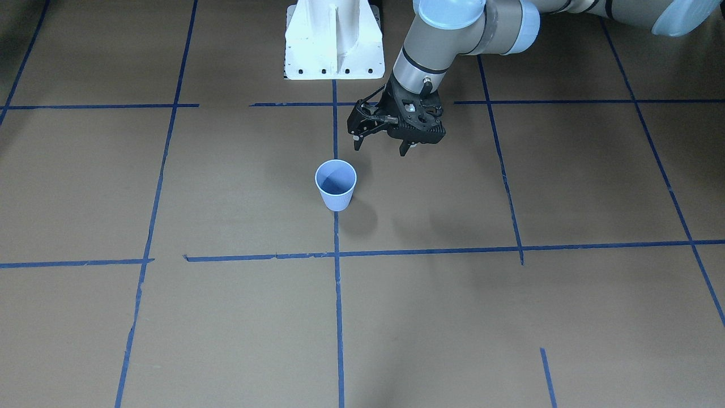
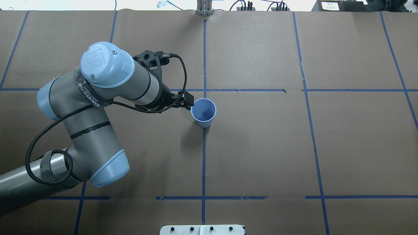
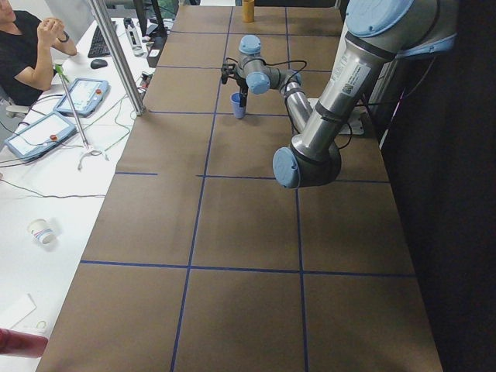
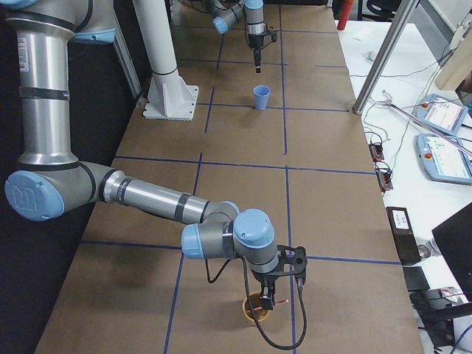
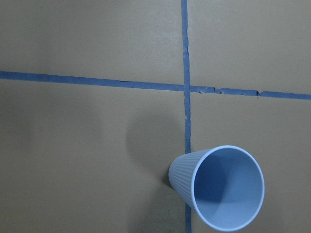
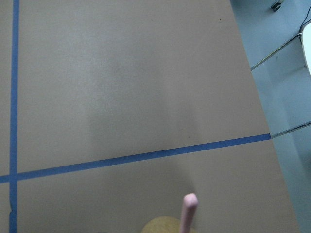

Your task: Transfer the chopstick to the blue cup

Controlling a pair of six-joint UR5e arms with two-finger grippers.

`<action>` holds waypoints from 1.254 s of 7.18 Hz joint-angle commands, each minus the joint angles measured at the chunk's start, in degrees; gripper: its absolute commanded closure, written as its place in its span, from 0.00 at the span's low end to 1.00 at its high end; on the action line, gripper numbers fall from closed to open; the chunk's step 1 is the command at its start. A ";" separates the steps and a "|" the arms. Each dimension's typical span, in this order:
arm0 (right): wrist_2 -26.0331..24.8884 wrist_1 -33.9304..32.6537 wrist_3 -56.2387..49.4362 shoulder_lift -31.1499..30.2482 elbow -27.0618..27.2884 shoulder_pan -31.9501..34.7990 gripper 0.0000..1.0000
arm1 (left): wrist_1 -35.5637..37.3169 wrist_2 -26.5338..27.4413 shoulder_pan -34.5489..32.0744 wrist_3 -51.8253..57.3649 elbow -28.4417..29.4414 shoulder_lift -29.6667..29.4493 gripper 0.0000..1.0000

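Observation:
The blue cup stands upright and empty at the table's middle on a blue tape line; it also shows in the overhead view and the left wrist view. My left gripper is open and empty, hovering just beside the cup on the robot's side. The pink chopstick stands in a tan cup far off at the table's right end. My right gripper hangs right over that tan cup. I cannot tell whether it is open or shut.
The white robot base mount stands at the table's robot-side edge. Blue tape lines grid the brown table. A metal post and teach pendants lie off the table on the operators' side, where a person sits.

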 commanded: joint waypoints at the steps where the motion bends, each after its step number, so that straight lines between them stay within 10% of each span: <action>1: -0.43 2.89 3.16 1.43 -3.01 -0.01 0.09 | 0.07 0.00 -0.16 -0.02 -0.33 0.06 0.00; 5: 0.01 2.81 3.25 1.26 -4.24 -0.10 0.32 | 0.85 0.00 -0.25 -0.11 -1.29 0.15 0.00; 8: 0.27 2.98 3.25 0.55 -4.50 -0.10 1.00 | 0.86 0.00 -0.33 -0.20 -1.47 0.15 0.00; 9: 0.53 3.07 3.08 0.64 -3.37 -0.10 1.00 | 0.86 0.09 -0.33 -0.20 -1.56 0.23 0.00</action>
